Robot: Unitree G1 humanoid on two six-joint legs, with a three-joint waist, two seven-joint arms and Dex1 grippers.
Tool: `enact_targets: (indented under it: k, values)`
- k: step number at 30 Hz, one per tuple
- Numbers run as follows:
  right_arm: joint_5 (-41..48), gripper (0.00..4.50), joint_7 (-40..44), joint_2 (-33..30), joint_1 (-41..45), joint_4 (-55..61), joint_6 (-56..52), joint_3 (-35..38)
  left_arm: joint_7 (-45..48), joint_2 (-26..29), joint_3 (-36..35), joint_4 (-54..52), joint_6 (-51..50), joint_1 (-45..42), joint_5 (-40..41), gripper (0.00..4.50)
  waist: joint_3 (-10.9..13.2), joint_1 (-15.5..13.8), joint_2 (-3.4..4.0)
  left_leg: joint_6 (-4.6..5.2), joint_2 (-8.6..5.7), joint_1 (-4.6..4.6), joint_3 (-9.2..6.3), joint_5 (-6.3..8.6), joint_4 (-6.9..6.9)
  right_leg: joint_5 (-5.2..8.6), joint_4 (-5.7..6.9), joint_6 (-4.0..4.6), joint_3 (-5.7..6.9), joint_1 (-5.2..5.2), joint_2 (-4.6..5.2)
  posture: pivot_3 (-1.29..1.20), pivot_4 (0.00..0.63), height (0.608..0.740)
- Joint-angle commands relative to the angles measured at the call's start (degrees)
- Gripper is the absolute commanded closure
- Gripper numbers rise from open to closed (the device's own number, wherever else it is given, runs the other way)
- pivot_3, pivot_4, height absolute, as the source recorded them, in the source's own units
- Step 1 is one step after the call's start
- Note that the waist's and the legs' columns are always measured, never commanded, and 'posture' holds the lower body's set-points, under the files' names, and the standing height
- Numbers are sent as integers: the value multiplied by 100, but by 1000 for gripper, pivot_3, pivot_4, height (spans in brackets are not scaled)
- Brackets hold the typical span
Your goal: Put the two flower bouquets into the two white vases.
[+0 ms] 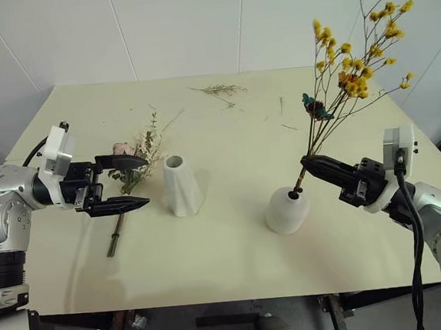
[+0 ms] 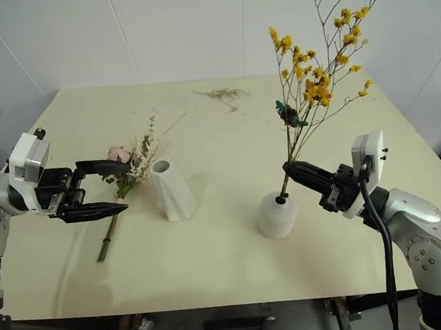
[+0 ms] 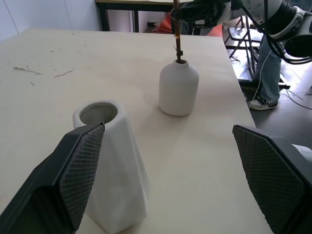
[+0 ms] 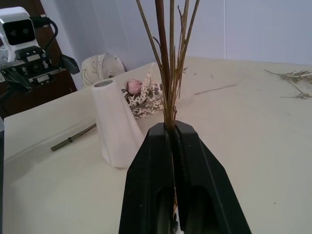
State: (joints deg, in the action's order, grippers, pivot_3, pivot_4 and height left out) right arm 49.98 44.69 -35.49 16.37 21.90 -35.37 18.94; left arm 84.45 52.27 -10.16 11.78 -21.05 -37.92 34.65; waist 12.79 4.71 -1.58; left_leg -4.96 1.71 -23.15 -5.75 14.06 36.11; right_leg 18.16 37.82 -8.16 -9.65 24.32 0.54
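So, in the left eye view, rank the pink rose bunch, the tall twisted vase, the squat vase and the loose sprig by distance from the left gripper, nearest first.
1. Pink rose bunch: lying right at the open left gripper, partly behind its fingers.
2. Tall twisted vase: just past the fingertips, toward the table's middle.
3. Squat vase: farther across, on the right arm's side.
4. Loose sprig: near the far edge.

The last two are close to call.

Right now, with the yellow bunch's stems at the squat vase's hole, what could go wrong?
1. The right gripper is shut on the yellow bouquet just above the squat vase; the tall, top-heavy stems lean, so on release they might tip the vase.
2. The hole is small, so side stems may catch on its rim.
3. The pink rose bouquet lies flat beside the twisted vase; the open left gripper could nudge that vase while reaching.
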Motion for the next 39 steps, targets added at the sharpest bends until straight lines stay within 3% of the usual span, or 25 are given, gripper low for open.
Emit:
enact_targets:
  k: [1, 25, 28, 34, 39]
  values:
    - [-16, 4459, 43, 29, 17, 17, 213, 25, -29, 70, -153, -178, 30, -15, 29, 0, 0, 1, 0, 0, 0, 0, 0, 0, -1, 0, 0, 0, 0, 0, 0, 0, 150, 740]
    - [-447, 4459, 70, 254, -416, -32, 678, -437, -131, 50, -154, -120, 86, -137, 4, 0, -8, 2, -13, 0, 0, 1, -1, 0, 1, 0, 0, 0, 0, -1, 0, 0, 150, 740]
    - [-697, 3773, 76, 307, -418, -154, 933, -489, -141, 33, -142, -131, 90, -141, 7, 0, -8, 3, -13, 0, 0, 1, -1, 0, 1, 0, 0, 0, 0, -1, -1, 0, 150, 740]
    - [-795, 1780, 267, 63, -602, -11, 1236, -162, -133, 62, -135, -29, 175, -181, -58, 0, -8, -2, -13, 0, 0, 1, -1, 0, -1, 0, -2, 0, 0, -1, 0, 0, 150, 740]
    - [-419, 1780, 633, -740, -1126, 215, 839, 634, -231, 206, -218, 172, 335, -30, -287, 0, -8, -28, -13, 0, -1, 0, 0, 0, -2, 0, -2, 0, 0, -1, 0, 0, 150, 740]
